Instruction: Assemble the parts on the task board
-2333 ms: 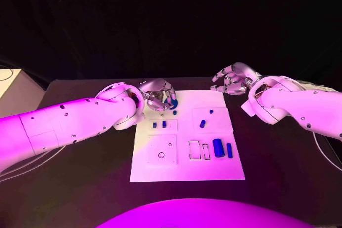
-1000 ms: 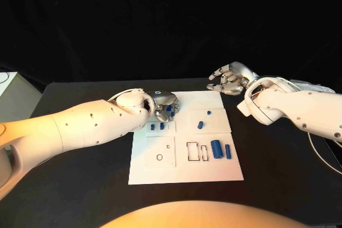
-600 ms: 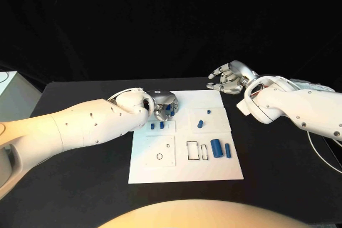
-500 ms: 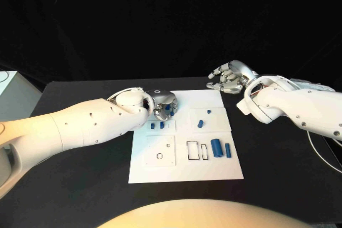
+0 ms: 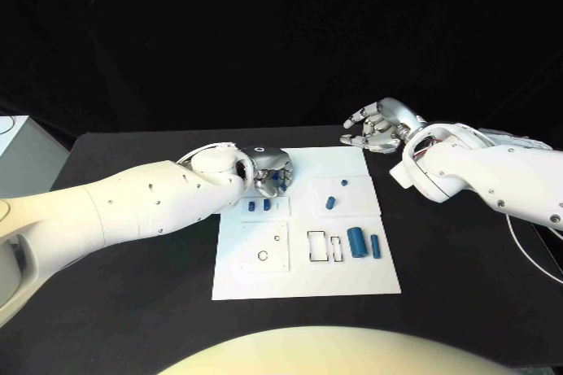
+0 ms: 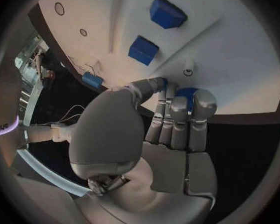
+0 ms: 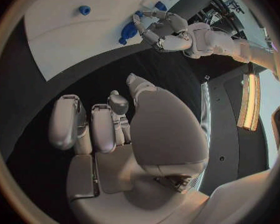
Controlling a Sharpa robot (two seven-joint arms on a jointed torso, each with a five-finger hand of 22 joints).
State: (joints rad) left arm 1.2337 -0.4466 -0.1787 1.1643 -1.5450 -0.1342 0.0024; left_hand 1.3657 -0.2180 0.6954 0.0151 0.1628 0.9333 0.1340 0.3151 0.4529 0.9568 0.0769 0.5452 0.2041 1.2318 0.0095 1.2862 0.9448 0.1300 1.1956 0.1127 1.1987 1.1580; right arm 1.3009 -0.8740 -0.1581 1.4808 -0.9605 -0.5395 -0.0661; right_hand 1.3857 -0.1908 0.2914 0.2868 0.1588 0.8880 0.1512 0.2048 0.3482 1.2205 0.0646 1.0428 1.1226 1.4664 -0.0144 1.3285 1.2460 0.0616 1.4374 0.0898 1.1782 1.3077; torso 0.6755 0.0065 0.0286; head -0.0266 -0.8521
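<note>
Nearest on the task board (image 5: pixel 307 281), two outlined slots with a wide blue part (image 5: pixel 358 243) and a thin blue part (image 5: pixel 376 246) lying just beside them, not yet placed. Farther on, two small blue pieces (image 5: pixel 259 205) standing in their sockets. Just beyond these, left hand (image 5: pixel 268 170) bent down over the board's far left corner, fingers curled round a small blue part (image 6: pixel 186 95), tip close to the white surface. Judged as the picking-up step: calls for closing the fingers on the small blue part, then lifting it. Farthest, right hand (image 5: pixel 377 129) raised beyond the board's far right corner, loosely curled, grasping nothing.
</note>
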